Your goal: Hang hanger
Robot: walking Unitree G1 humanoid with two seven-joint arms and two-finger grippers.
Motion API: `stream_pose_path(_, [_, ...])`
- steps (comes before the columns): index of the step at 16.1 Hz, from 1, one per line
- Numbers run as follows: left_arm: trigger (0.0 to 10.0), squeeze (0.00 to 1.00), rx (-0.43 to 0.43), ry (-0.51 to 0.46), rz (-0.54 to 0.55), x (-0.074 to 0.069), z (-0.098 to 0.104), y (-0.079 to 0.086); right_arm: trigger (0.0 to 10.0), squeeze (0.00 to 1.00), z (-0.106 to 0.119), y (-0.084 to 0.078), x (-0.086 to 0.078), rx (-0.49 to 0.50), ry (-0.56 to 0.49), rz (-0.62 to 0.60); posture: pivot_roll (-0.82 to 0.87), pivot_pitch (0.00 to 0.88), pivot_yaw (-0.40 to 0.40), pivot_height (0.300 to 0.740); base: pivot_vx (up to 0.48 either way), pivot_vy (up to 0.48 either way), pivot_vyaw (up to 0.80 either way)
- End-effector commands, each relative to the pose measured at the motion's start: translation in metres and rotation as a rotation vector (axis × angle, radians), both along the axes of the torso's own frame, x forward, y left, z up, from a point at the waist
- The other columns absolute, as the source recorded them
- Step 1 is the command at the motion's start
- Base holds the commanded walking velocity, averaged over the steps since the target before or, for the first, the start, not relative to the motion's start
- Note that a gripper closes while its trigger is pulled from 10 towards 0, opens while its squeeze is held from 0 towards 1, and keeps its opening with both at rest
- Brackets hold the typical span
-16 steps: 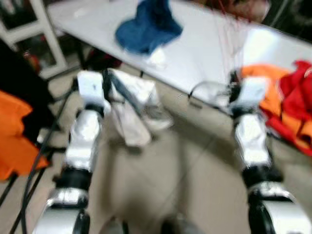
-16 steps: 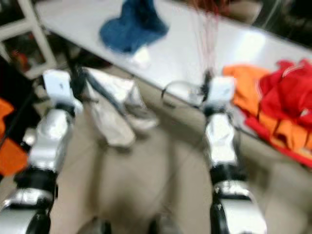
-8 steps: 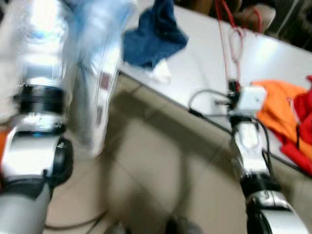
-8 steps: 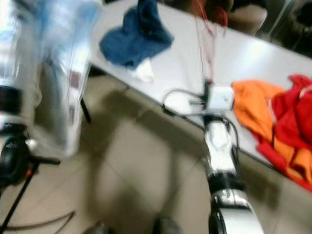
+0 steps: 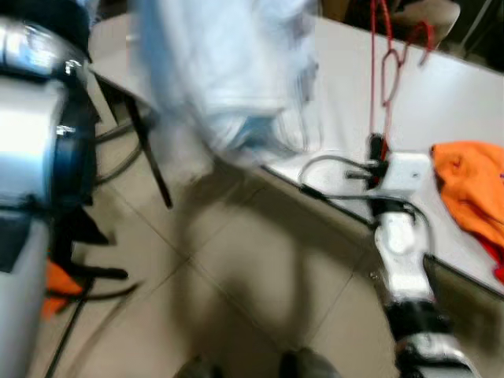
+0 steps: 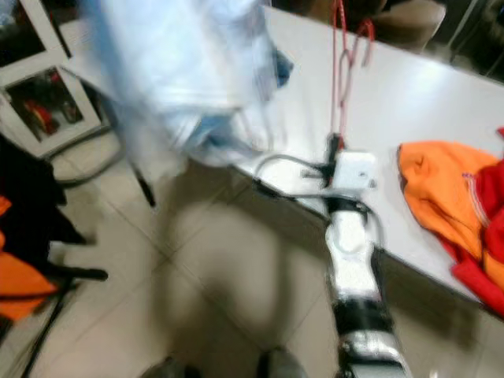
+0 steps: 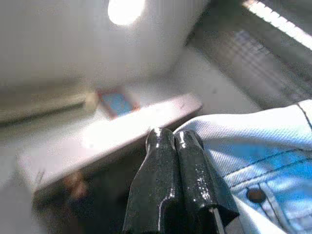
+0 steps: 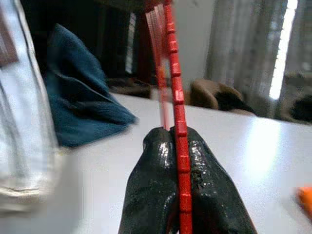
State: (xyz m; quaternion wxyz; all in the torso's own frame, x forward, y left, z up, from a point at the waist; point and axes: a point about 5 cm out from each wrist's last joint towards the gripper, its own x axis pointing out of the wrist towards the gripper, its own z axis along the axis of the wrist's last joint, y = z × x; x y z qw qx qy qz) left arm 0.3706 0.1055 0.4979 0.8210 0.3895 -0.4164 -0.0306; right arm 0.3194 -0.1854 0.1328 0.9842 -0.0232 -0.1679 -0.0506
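Above the near edge of the white table (image 6: pixel 441 87), the right gripper (image 8: pixel 176 141) is clamped on the lower bar of a red plastic hanger (image 5: pixel 384 71), holding it upright with its hook at the top; pinching it low like this likely leaves the hook free to catch on a rail. On the robot's left, the left gripper (image 7: pixel 174 141) has its fingers pressed together on the edge of a pale blue denim garment (image 5: pixel 236 71), a stitched seam and a button showing just beside the fingers (image 7: pixel 192 165). That arm is raised high, so the cloth hangs as a blurred curtain over the table's left end, probably lifted to keep it off the floor and to bring its collar level with the hanger. An orange garment (image 6: pixel 449 189) lies by the table's right edge. Compared with the earlier frames, the left arm has swung upward and inward, the denim now covers the dark blue cloth seen a moment ago, and the whole view has shifted rightward, so the camera has turned too.
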Motion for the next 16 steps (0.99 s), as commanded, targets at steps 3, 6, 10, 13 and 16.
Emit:
stream_pose_path(3, [10.0, 0.0, 0.035, -0.009, 0.007, 0.0, 0.0, -0.027, 0.0, 0.0, 0.004, 0.003, -0.008, 0.018, -0.02, -0.025, -0.21, 0.093, 0.056, 0.74, 0.398, 0.269, 0.0])
stream_pose_path(6, [10.0, 0.0, 0.17, -0.071, 0.146, 0.006, -0.014, -0.038, 0.0, 0.0, 0.001, -0.001, -0.021, 0.024, -0.019, -0.042, -0.23, 0.104, 0.062, 0.74, 0.39, 0.279, 0.0])
stream_pose_path(10, [10.0, 0.0, 0.057, 0.004, 0.073, 0.005, -0.013, -0.054, 0.0, 0.0, 0.002, -0.001, -0.035, 0.03, -0.023, -0.074, -0.28, 0.127, 0.103, 0.74, 0.359, 0.318, 0.0])
stream_pose_path(13, [10.0, 0.0, 0.071, 0.004, 0.065, 0.002, -0.013, -0.068, 0.0, 0.0, 0.003, -0.003, -0.058, 0.022, -0.038, -0.161, -0.34, 0.142, 0.152, 0.74, 0.44, 0.0, 0.0])
stream_pose_path(16, [10.0, 0.0, 0.122, -0.102, 0.114, -0.005, -0.009, -0.082, 0.0, 0.0, -0.002, -0.003, -0.068, 0.034, -0.013, -0.182, -0.37, 0.148, 0.181, 0.74, 0.463, 0.0, 0.0])
